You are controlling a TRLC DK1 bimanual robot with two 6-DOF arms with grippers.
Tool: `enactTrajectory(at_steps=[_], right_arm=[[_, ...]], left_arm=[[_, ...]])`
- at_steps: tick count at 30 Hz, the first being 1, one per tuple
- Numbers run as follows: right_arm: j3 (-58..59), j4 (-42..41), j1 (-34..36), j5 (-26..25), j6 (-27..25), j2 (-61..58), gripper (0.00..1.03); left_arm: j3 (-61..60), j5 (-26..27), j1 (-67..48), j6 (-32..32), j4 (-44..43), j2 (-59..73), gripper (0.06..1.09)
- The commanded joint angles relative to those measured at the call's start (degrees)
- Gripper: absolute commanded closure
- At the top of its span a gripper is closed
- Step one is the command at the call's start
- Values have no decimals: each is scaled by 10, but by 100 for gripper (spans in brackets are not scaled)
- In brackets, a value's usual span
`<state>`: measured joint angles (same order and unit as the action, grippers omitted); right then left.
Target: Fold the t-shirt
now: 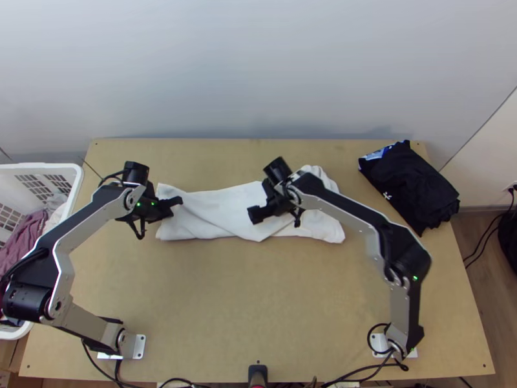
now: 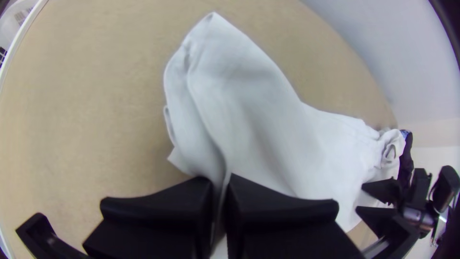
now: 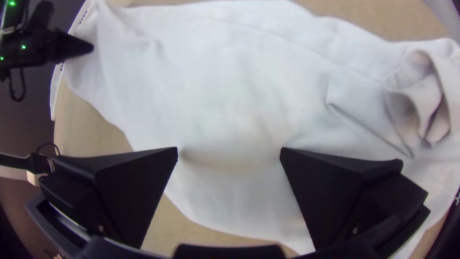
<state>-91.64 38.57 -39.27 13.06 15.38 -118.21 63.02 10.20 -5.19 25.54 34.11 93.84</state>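
A white t-shirt (image 1: 223, 207) lies as a long, narrow, wrinkled strip across the table's back half. My left gripper (image 1: 178, 202) is at its left end; in the left wrist view the left gripper (image 2: 219, 192) is shut on a gathered fold of the t-shirt (image 2: 258, 105). My right gripper (image 1: 256, 215) is over the strip's middle. In the right wrist view the right gripper (image 3: 229, 156) stands open above the t-shirt (image 3: 215, 86), with cloth beneath the gap. Toward the right end the cloth is bunched into loops, partly hidden by the right arm in the top view.
A dark folded garment (image 1: 413, 184) lies at the table's back right corner. A white basket (image 1: 74, 184) holding clothes stands beyond the left edge. The wooden table (image 1: 258, 297) stretches between the arms' bases, with a black device at its near edge.
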Motion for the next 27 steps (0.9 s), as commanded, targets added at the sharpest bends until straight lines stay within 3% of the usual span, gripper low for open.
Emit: enactTrajectory(at_steps=[1, 10, 16, 22, 27], right_arm=[[27, -23, -1, 0, 1, -53, 3], [5, -9, 16, 21, 13, 33, 3], [-101, 88, 55, 60, 14, 115, 3], [-178, 157, 99, 65, 11, 155, 3], [-150, 170, 135, 67, 11, 192, 3]], left_arm=[[14, -1, 4, 12, -2, -17, 105], [34, 6, 18, 18, 10, -22, 105], [32, 24, 62, 10, 11, -30, 105], [32, 40, 125, -27, 25, -39, 105], [36, 51, 198, -83, 30, -39, 105]])
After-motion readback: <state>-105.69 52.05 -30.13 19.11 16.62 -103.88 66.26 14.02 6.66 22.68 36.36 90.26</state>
